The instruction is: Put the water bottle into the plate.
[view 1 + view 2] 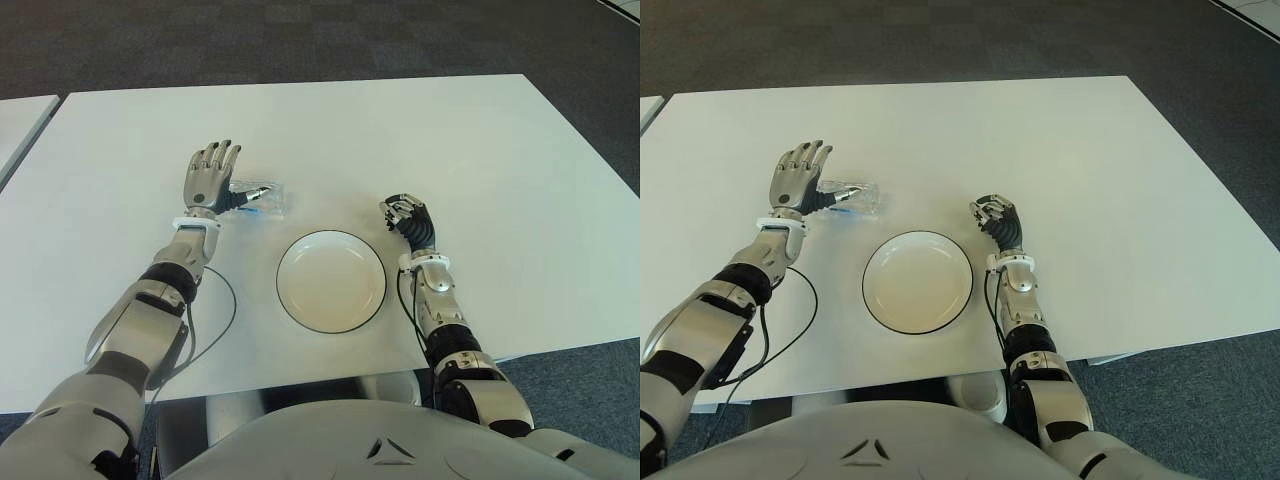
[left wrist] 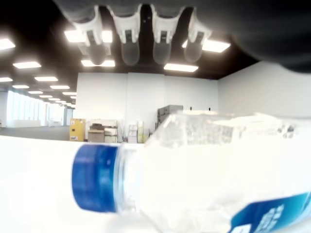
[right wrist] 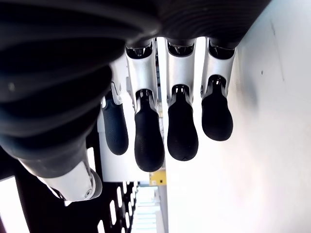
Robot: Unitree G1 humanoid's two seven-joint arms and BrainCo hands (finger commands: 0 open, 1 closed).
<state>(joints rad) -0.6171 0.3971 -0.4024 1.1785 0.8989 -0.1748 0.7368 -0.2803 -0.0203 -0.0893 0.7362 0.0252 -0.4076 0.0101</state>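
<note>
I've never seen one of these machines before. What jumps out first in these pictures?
A round white plate with a dark rim sits on the white table, right in front of the robot. Beyond it on the robot's left, a clear water bottle with a blue cap lies on its side, and the left hand is beside it with fingers spread, not gripping. The right hand shows to the right of the plate, fingers curled, holding nothing.

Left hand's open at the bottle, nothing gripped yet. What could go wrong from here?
1. The water bottle lies on its side on the table; being round, it may roll away when the open left hand closes.
2. It is clear and likely smooth, so the fingers could slip.
3. The plate is shallow; the bottle may roll out.
The right hand shows curled beside the plate, on its right.
</note>
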